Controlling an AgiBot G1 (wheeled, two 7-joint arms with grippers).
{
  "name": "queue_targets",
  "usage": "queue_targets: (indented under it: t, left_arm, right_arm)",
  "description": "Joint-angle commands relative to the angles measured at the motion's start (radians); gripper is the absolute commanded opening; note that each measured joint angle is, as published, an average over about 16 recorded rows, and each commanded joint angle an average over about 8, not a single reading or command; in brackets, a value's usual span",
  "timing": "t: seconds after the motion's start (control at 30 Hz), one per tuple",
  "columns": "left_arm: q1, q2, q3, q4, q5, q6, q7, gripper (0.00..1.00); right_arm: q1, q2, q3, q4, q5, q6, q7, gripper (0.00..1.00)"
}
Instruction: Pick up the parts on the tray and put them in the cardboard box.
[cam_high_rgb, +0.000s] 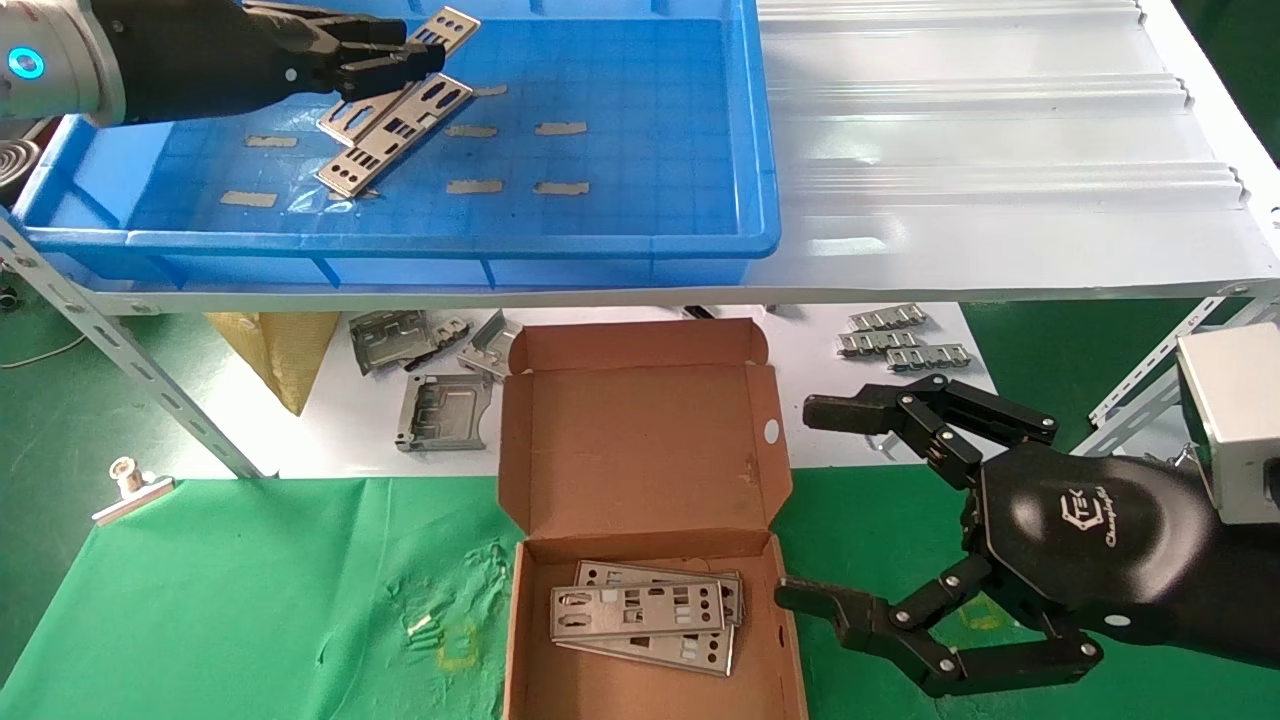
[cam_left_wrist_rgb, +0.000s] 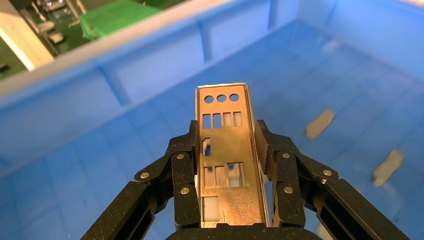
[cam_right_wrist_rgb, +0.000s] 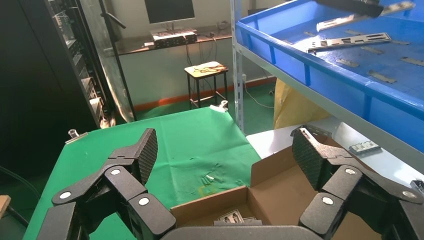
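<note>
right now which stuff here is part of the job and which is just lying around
Job:
- held plate in left gripper
- plates in tray
- tray
- box
- plates in box
- right gripper, open, beside box

Lying about:
- grey frames
- ridged strips
- clip
- green cloth

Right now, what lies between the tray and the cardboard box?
In the head view, the shelf edge and a thin strip of the white surface lie between the blue tray and the cardboard box.
</note>
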Motion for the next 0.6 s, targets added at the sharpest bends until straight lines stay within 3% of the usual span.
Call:
queue_targets:
  t: [0.03, 0.37, 0.6]
  left_arm:
    - [-0.006, -0.003, -0.007, -0.003, -0.010, 0.007, 0.005, 0.00]
    - [0.005, -0.023, -0.023, -0.051, -0.044, 0.331, 0.084, 0.00]
    - [0.090, -0.021, -0.002, -0.152, -0.074, 0.530, 0.141, 0.00]
  right_arm:
    - [0.000, 0.000, 0.000, 0.000, 0.000, 0.000, 0.000, 1.00]
    - [0.000, 0.000, 0.000, 0.000, 0.000, 0.000, 0.000, 1.00]
    - [0.000, 0.000, 0.000, 0.000, 0.000, 0.000, 0.000, 1.00]
